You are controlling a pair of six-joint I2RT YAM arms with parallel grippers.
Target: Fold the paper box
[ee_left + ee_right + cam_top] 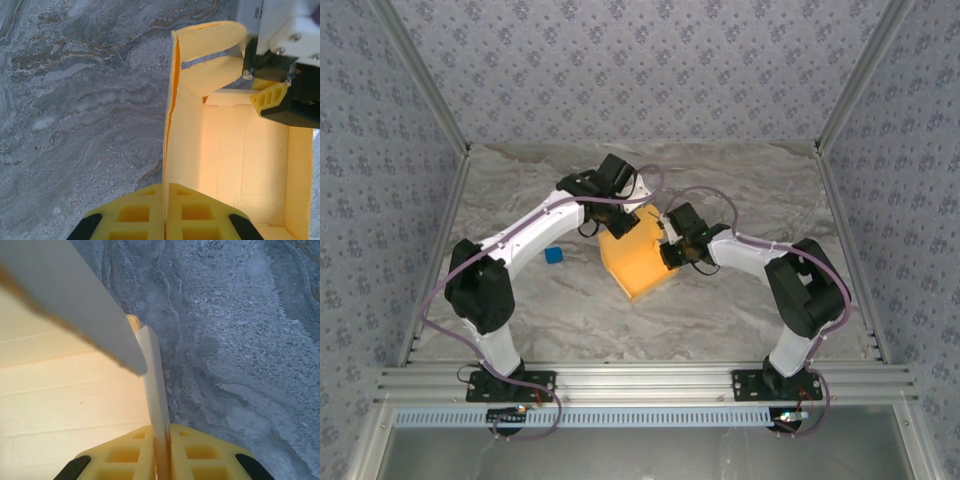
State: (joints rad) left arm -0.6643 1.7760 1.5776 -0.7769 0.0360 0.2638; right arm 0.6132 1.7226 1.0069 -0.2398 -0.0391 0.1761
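Note:
The paper box (638, 258) is an orange-yellow open cardboard box in the middle of the table. My left gripper (617, 222) is at its far left corner, shut on the box's thin side wall (168, 150), which runs up from between the yellow fingers (140, 212). Curved tabs (207, 55) stick out at the wall's far end. My right gripper (672, 250) is at the box's right side, shut on a folded double wall (156, 390) pinched between its pads. The box's pale inner floor (65, 405) lies left of that wall.
A tiny blue cube (554, 255) lies on the marbled table (740, 310) left of the box, under the left arm. Patterned walls and metal posts fence the table on three sides. An aluminium rail (640, 382) runs along the near edge.

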